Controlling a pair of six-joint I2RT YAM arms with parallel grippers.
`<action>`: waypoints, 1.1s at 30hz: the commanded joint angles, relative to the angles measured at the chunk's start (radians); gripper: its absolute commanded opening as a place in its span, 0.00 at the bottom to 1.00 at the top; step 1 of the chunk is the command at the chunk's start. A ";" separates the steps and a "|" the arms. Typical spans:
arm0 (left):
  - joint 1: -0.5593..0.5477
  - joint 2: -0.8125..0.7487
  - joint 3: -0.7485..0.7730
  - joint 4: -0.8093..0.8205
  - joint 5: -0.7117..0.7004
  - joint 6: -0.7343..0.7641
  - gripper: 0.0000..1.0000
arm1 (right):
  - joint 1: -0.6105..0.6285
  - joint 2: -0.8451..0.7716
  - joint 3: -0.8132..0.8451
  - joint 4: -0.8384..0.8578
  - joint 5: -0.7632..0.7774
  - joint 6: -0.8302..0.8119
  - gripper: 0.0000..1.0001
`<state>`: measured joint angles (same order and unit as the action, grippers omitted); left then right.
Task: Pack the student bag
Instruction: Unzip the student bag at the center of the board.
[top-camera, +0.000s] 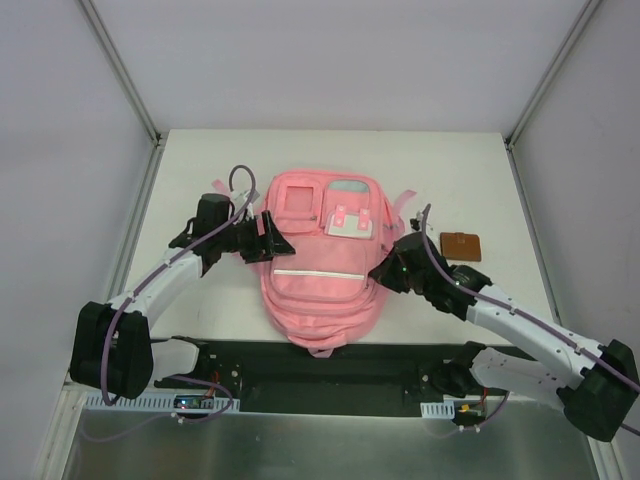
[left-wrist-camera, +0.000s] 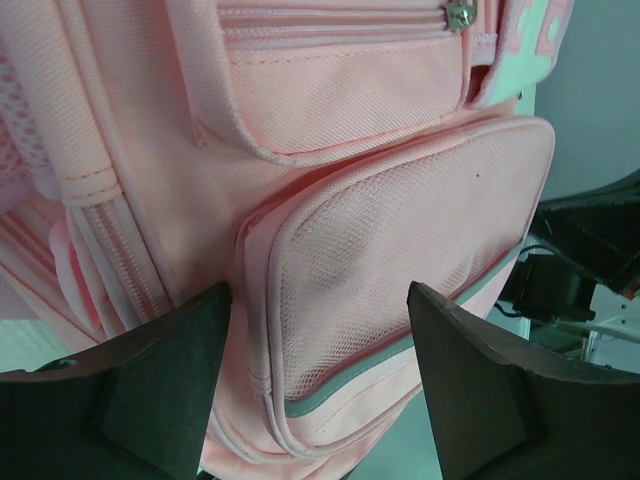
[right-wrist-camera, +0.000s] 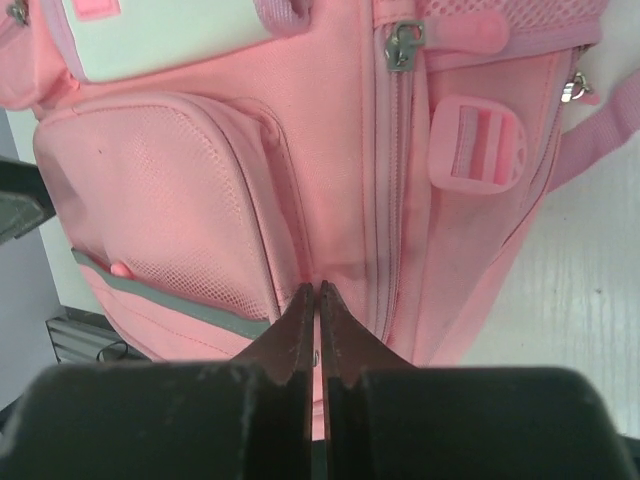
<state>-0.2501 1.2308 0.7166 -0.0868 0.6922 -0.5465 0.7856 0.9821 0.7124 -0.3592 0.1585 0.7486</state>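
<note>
Student bag (top-camera: 318, 290) flat on table (top-camera: 200, 170), contents hidden; brown wallet (top-camera: 461, 246) beside.

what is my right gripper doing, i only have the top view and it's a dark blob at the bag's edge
Observer: The right wrist view shows the right gripper shut, touching the bag beside a zip. I can't tell whether it has pinched any fabric.
Operator: and the left one
Observer: The left gripper is open, straddling the mesh pocket.
Operator: is that zip closed
Observer: The zip pull sits near the top of the right wrist view, and the zip below it looks closed.
</note>
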 joint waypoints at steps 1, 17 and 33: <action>-0.015 -0.019 -0.029 0.045 -0.072 -0.052 0.70 | 0.092 -0.023 -0.025 -0.112 0.046 0.099 0.01; -0.017 0.031 -0.049 0.110 0.016 0.034 0.59 | 0.219 -0.040 -0.018 -0.142 0.153 0.170 0.01; -0.031 -0.098 -0.222 0.407 -0.179 -0.320 0.00 | -0.089 0.078 0.130 -0.093 -0.088 -0.078 0.01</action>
<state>-0.2619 1.2510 0.5980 0.1661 0.6968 -0.6453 0.8234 1.0065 0.7364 -0.4850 0.1631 0.7967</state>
